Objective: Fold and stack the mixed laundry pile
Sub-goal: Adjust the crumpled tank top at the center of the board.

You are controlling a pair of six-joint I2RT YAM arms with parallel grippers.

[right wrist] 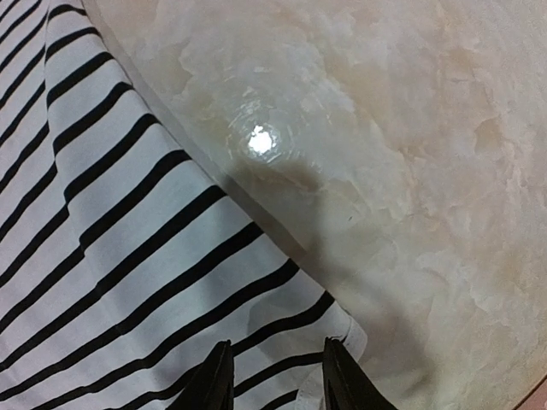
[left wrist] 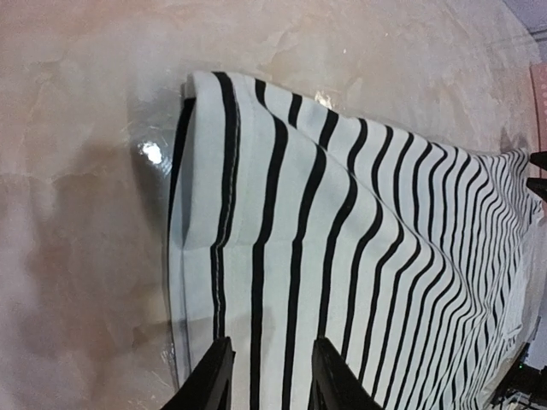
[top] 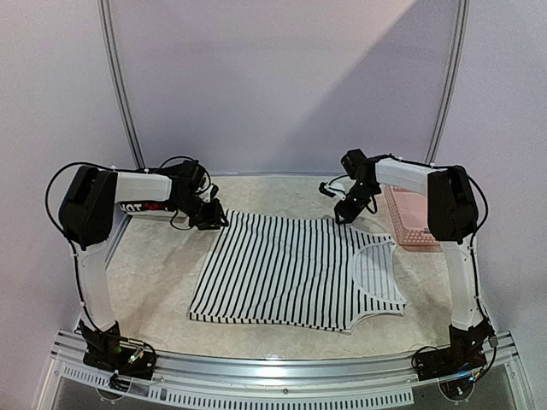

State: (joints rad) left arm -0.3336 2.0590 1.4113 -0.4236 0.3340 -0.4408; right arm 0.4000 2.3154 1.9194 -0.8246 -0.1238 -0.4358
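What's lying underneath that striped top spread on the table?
Around the striped tank top the marbled beige table and a pink basket show. The cloth lies fairly flat, without obvious lumps, but whatever is directly beneath it is covered from every view.

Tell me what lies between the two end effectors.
The top view shows the far edge of the striped top spanning from the left end effector to the right end effector; nothing else lies there.

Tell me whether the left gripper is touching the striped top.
Not touching. Left wrist view: the striped top lies on the table below the left gripper's open jaws.
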